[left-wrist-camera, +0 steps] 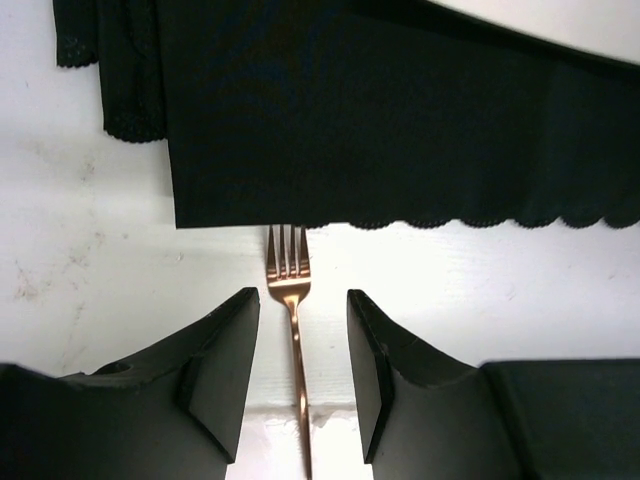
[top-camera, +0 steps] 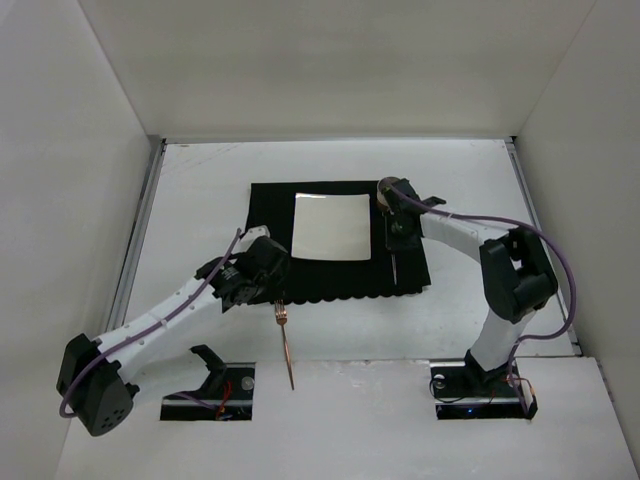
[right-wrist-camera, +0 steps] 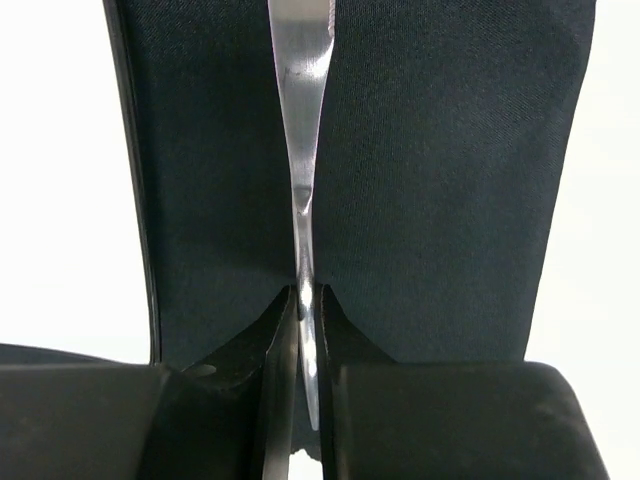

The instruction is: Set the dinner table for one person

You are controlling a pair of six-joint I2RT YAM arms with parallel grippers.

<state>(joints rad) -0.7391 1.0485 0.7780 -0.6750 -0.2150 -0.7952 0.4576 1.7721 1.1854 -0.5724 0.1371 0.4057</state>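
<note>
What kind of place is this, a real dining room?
Probably a robot test cell, not a home: plain white walls box in the matte-white tabletop, two black-and-white robot arms are bolted at its near edge, and one black scallop-edged cloth placemat holds a square white plate.

The top view looks down from behind the arms (top-camera: 170, 310) over the whole table (top-camera: 200, 190). The left wrist view looks closely past its fingers (left-wrist-camera: 225, 370) at a fork (left-wrist-camera: 289, 275) and the mat (left-wrist-camera: 400, 130) edge. The right looks closer still at a utensil (right-wrist-camera: 300, 100) on the mat, which all three share.
</note>
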